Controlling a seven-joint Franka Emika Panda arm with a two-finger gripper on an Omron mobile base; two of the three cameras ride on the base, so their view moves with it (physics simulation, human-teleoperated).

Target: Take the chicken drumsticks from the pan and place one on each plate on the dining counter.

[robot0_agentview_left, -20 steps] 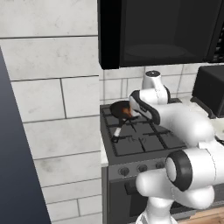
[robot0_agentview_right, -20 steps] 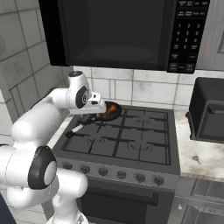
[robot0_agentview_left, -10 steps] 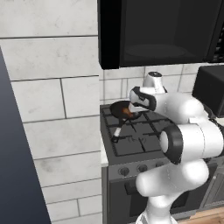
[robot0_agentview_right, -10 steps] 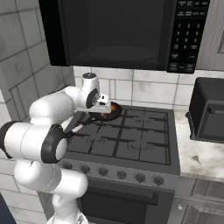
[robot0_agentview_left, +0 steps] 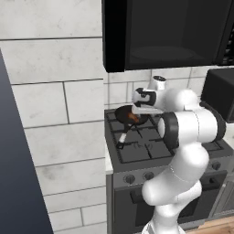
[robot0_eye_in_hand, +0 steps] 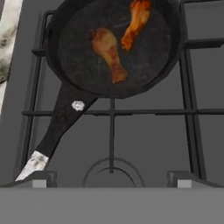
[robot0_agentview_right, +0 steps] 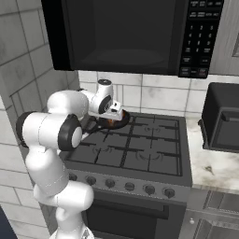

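The black pan [robot0_eye_in_hand: 114,43] sits on the stove's back left burner, its long handle [robot0_eye_in_hand: 61,120] running toward me to a silvery end. Two orange-brown chicken drumsticks lie inside it: one [robot0_eye_in_hand: 109,52] near the middle, the other [robot0_eye_in_hand: 136,19] at the far side. My gripper [robot0_eye_in_hand: 111,181] hovers open above the burner just in front of the pan, with nothing between its fingertips [robot0_eye_in_hand: 40,179]. From the base, the gripper [robot0_agentview_left: 140,111] [robot0_agentview_right: 115,116] hangs just over the pan [robot0_agentview_left: 129,116] [robot0_agentview_right: 111,123]. The plates and the dining counter are out of view.
A black gas stove [robot0_agentview_right: 140,151] with raised grates carries the pan. A dark microwave [robot0_agentview_right: 126,37] hangs low overhead. A black appliance [robot0_agentview_right: 224,121] stands on the marble counter [robot0_agentview_right: 205,163] to the right. A tiled wall [robot0_agentview_left: 59,114] closes the left side.
The hand has shifted slightly right along the back of the stove, over the pan. The elbow has risen higher. The jaws stay open and the drumsticks have not moved.
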